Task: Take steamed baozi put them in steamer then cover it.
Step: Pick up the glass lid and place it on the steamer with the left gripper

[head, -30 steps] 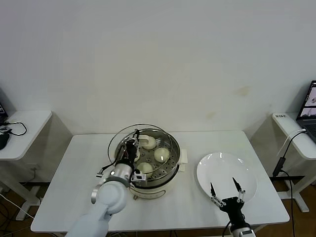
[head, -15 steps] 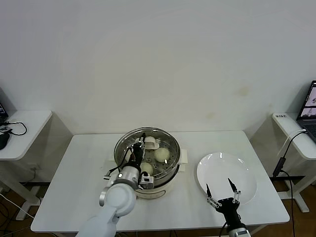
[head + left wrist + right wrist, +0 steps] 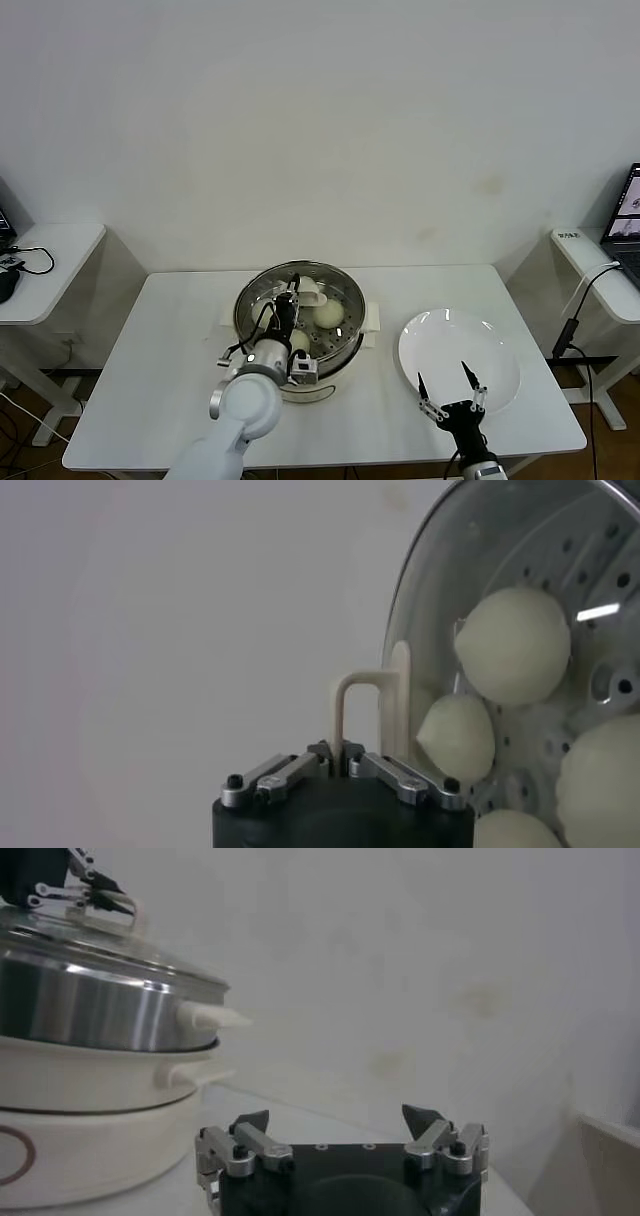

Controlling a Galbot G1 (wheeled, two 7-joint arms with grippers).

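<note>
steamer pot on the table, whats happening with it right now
The left gripper is shut on the cream-white handle of the round clear glass lid, holding it over the shiny steel perforated steamer basket on its cream-white pot base. Pale round dough buns are already inside, visible through the glass. The right gripper waits with jaws open near the flat white plate, which holds no buns.

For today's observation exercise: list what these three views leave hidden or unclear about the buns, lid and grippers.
- Bun count: head view, left gripper and lid handle cover part of the steamer; left wrist view cuts buns at its edge.
- Whether the lid is fully seated: its rim is cut off.
- Right gripper, open by the plate: its arm is cut off.
</note>
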